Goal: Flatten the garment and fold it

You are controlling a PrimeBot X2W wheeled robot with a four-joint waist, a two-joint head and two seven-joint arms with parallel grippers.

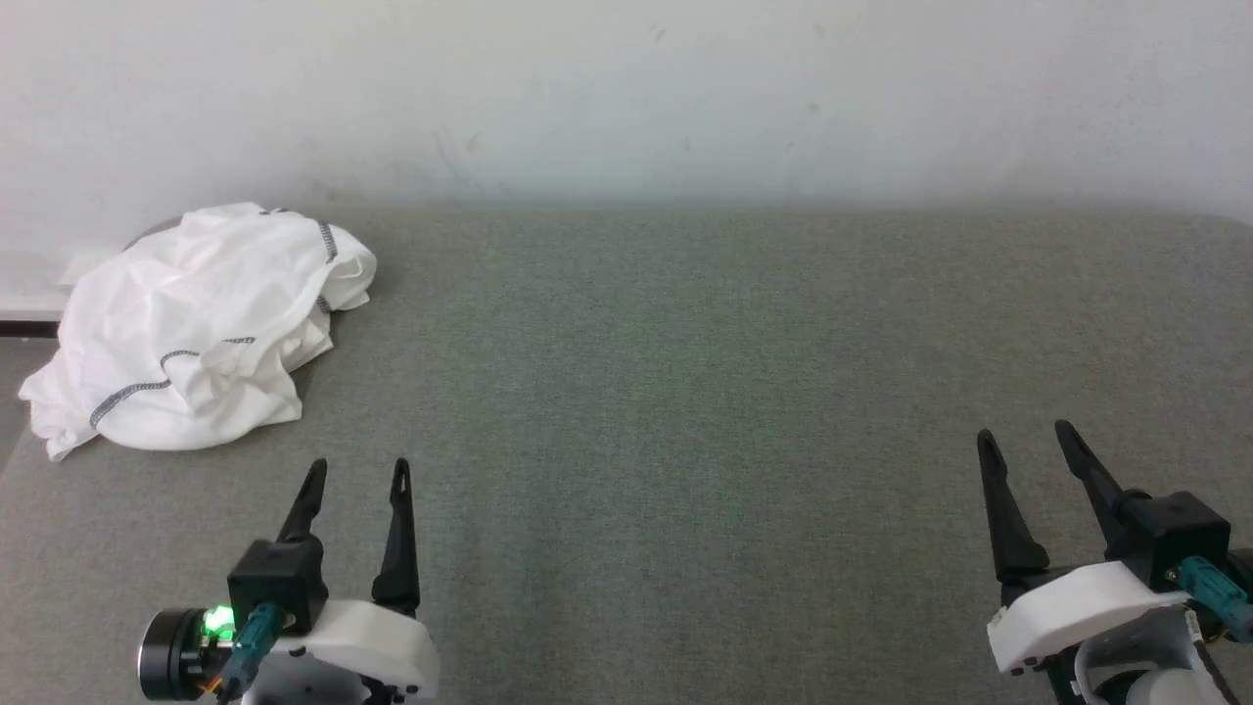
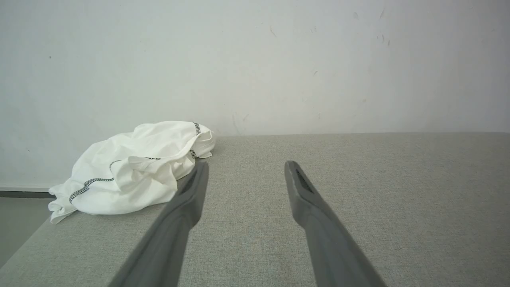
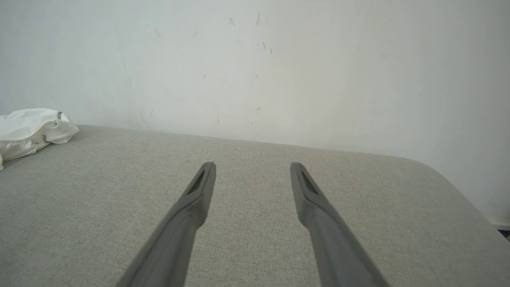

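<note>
1. The garment (image 1: pixel 196 333) lies crumpled in a heap at the far left corner of the grey fabric-covered surface (image 1: pixel 685 392). Dark zigzag stitching shows along its folds.
2. The left gripper (image 1: pixel 359 468) is near the heap on its near side, apart from the cloth, with its fingers spread and holding nothing.
3. The right gripper (image 1: pixel 1023 433) is well apart from the garment at the near right, also spread and empty.
4. A pale wall (image 1: pixel 626 98) stands behind the surface.
</note>
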